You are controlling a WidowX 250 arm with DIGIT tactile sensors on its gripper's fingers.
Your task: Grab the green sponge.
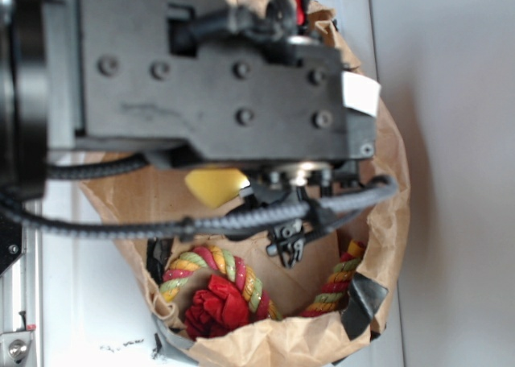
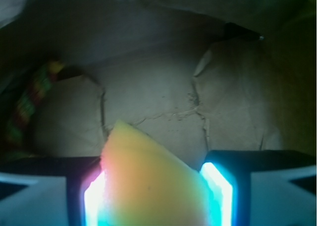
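Inside a crumpled brown paper bag [image 1: 386, 214] lies a red, yellow and green braided rope toy [image 1: 217, 290], curled along the bag's lower edge in the exterior view. Above the bag's floor, the gripper [image 2: 157, 196] is closed on the green sponge [image 2: 148, 181]; the sponge's yellow foam fills the gap between the two fingers [image 2: 218, 191] and pokes out beyond them.

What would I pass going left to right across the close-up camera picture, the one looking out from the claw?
Rope toy at the far left, then the claw's left finger, the yellow sponge between the fingers, then the right finger. Crumpled brown paper lies behind it all.
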